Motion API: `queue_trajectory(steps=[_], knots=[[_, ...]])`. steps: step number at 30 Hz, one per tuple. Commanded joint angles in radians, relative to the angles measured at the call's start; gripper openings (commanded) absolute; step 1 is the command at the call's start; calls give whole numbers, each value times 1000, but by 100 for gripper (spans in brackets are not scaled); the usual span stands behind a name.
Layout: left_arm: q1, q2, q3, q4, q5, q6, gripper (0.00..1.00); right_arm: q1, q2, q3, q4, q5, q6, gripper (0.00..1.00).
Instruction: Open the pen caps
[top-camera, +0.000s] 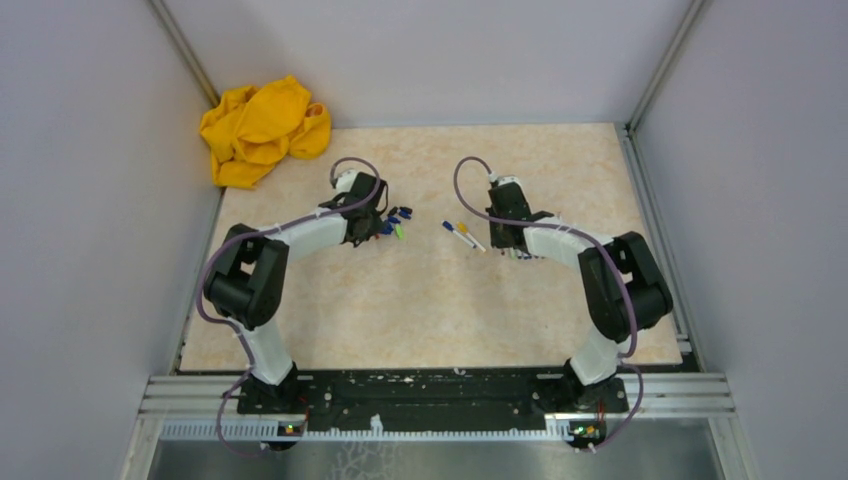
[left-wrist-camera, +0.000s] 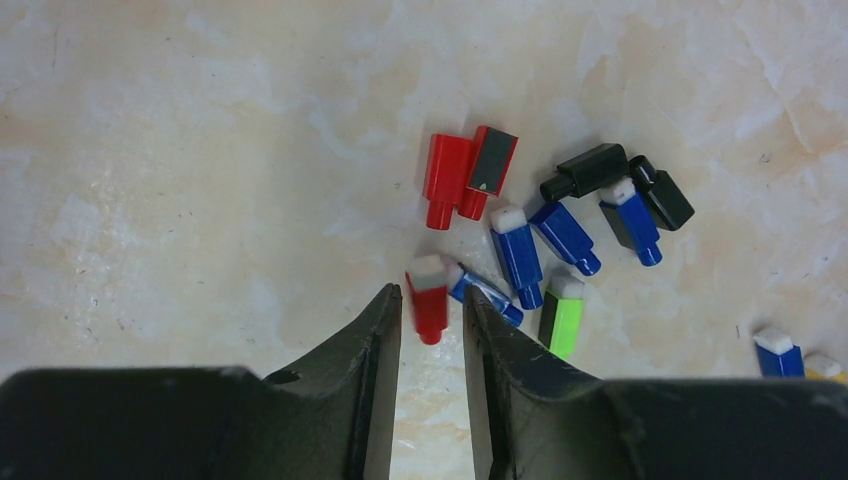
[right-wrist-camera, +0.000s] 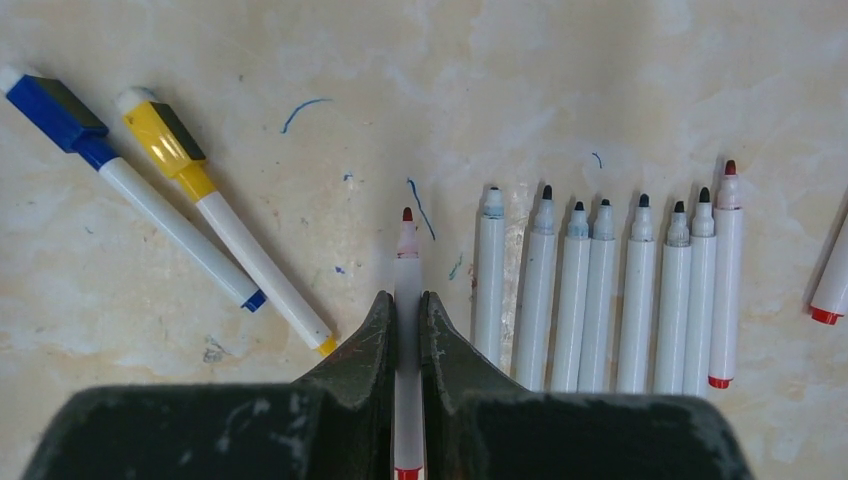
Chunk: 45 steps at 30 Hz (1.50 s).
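Pen caps (left-wrist-camera: 517, 255) lie loose in a cluster on the marbled beige surface (left-wrist-camera: 200, 150). The left wrist camera shows them up close: two red ones touching side by side, two black ones, several blue ones and a green cap (left-wrist-camera: 562, 318). One more red cap (left-wrist-camera: 428, 300) lies right between the fingertips of the left pincer (left-wrist-camera: 430, 292). Its jaws stand a little apart, and bare surface shows between the cap and one finger, so nothing is clamped.

The right wrist camera shows what the left one does not. The right pincer (right-wrist-camera: 407, 305) is closed tight on a white pen barrel (right-wrist-camera: 407, 250), whose bare red tip points away from the camera. Just beside it on one side lies a row of uncapped barrels (right-wrist-camera: 603, 300), parallel and close together, with blue, black and red tips. On the other side, two capped pens (right-wrist-camera: 255, 260) lie slanted next to each other, one with a blue cap (right-wrist-camera: 60, 108) on and one with a yellow cap (right-wrist-camera: 165, 135) on. Small blue ink marks dot the surface around them.

From above, both arms reach in towards the middle. The loose caps are only small specks by the left pincer, and the two capped pens lie between the arms. Only this view takes in the crumpled yellow cloth (top-camera: 262, 130) at the far left corner. It is too distant to show how either pincer's jaws stand.
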Motion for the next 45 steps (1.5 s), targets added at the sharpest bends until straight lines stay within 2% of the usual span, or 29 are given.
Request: queue_trajectory(steps=[1, 7, 24, 30, 35, 45], knots=[[0, -15, -14, 15, -15, -25, 37, -11, 22, 57, 12, 35, -13, 3], [2, -24, -10, 18, -6, -42, 43, -13, 43, 61, 7, 63, -20, 7], [2, -93, -2, 38, 32, -58, 45, -14, 77, 70, 0, 117, -38, 28], [2, -106, 0, 55, 65, -58, 45, 1, 18, 65, 33, 92, -88, 35], [2, -118, -8, 77, 90, -55, 52, 27, -1, 84, 37, 59, -119, 39], [1, -134, -22, 115, 130, -36, 57, 55, 27, 143, 27, -40, -145, 42]])
